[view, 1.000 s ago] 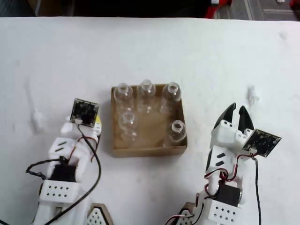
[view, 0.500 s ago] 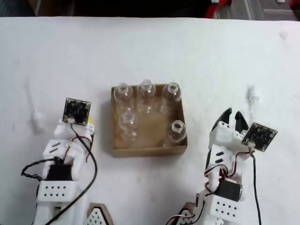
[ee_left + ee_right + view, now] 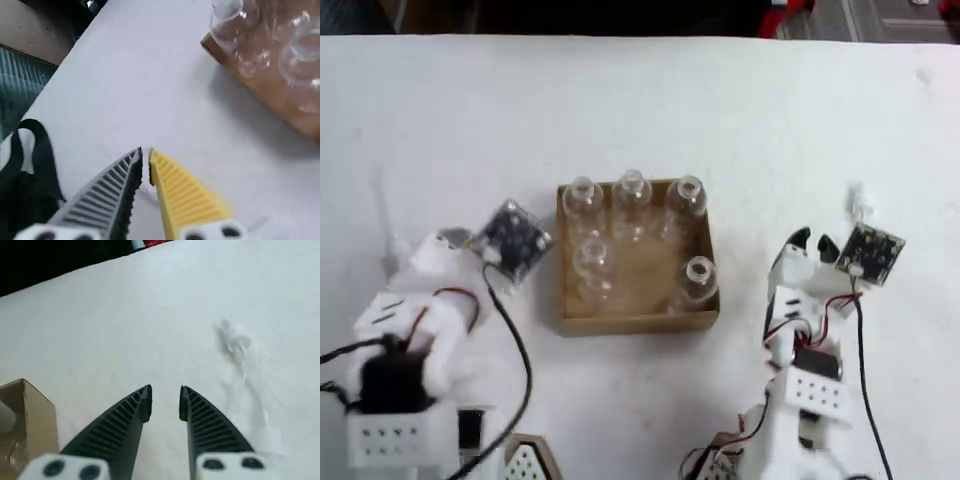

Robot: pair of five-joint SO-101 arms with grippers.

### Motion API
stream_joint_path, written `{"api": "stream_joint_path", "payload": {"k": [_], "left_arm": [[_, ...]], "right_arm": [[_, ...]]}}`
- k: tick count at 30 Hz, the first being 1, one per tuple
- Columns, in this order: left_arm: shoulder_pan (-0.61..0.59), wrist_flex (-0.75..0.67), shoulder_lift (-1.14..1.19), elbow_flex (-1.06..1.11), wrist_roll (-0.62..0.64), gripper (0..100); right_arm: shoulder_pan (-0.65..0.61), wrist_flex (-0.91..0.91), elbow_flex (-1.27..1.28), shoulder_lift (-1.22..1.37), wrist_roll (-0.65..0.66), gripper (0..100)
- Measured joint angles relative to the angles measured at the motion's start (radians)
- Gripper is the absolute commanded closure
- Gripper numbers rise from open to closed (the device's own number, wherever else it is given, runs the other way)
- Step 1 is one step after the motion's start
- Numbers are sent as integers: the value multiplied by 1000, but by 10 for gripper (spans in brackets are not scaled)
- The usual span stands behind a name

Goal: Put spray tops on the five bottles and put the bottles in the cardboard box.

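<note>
Right gripper (image 3: 165,396), black and ribbed, is held slightly parted with nothing between its jaws, low in the right wrist frame above the white bench (image 3: 150,315). Just beyond it, toward the upper right of that frame, a small clear plastic spray top (image 3: 235,337) is seen lying on its side. Left gripper (image 3: 145,156), one finger grey and one yellow, is all but closed and empty. The brown cardboard box (image 3: 260,87) sits in the upper right of the left wrist frame. In the high view, five clear plastic bottles (image 3: 632,190) are stood in the box at the centre of the frame, necks bare. What appears to be a second spray top (image 3: 398,252) is made out near the left edge.

Trouble is judged likeliest at the pick. The top is small, pale and lying flat, so it could be nudged away or pinched askew by so narrow an opening. A skewed top could then be missed on a neck, or a light bottle tipped inside the box when pressed.
</note>
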Motion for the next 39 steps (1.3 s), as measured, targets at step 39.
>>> {"api": "stream_joint_path", "payload": {"k": [39], "left_arm": [[-565,-1068,255,506,-709,902]], "right_arm": [[-44,-15,-71,140,94,919]]}}
